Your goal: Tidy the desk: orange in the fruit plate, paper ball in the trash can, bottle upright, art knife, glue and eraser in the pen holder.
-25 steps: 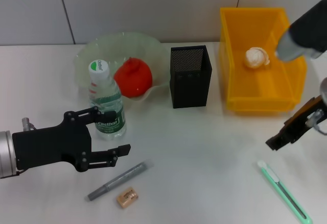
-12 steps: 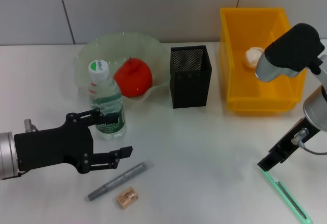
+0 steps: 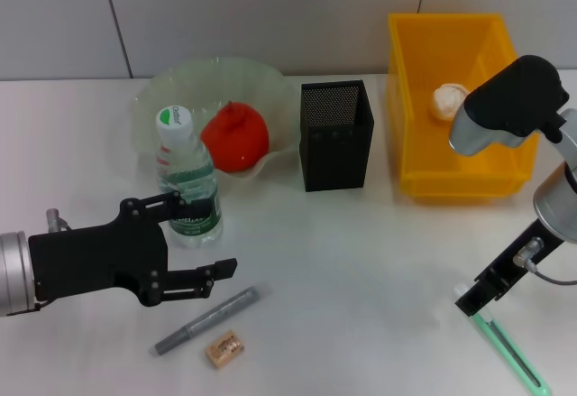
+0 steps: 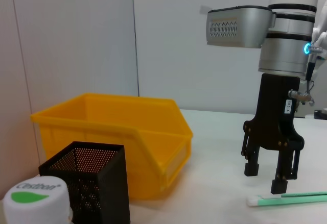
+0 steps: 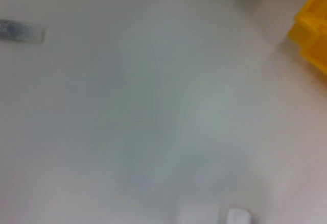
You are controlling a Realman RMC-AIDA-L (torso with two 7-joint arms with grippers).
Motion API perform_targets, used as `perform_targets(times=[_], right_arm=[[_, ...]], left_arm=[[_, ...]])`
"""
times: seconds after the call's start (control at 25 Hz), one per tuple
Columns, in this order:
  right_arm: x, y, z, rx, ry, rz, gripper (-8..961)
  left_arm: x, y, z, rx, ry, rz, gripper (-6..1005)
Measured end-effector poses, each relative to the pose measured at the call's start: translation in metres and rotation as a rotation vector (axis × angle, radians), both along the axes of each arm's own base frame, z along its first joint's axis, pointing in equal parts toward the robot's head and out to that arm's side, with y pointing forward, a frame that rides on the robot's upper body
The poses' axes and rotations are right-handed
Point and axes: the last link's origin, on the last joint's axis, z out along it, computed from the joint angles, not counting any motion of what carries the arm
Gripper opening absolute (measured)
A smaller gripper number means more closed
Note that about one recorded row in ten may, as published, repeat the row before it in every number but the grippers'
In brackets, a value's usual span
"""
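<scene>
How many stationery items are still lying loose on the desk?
3: the green art knife under the right tool; the grey glue stick and eraser near the left tool. None looks hidden.

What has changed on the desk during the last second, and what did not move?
The right hand came down and toward the robot, to the white end of the green art knife, fingers open above it, nothing gripped. The left hand stayed beside the upright bottle. Nothing else moved.
</scene>
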Motion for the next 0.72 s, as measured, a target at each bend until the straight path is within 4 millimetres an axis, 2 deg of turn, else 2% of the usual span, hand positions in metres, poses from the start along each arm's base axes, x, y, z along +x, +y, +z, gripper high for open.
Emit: perform_targets(times=[0.36,0.72], right_arm=[[0.003,-0.004,-0.009,-0.025,-0.019,0.008,684],[0.005,-0.005,-0.013,-0.030,-0.023,0.008,571]], left_arm=[[0.001,0.001,-0.001,-0.002,0.003,-0.003,808],[0.000,0.000,-0.001,-0.004,0.002,-0.002,808]])
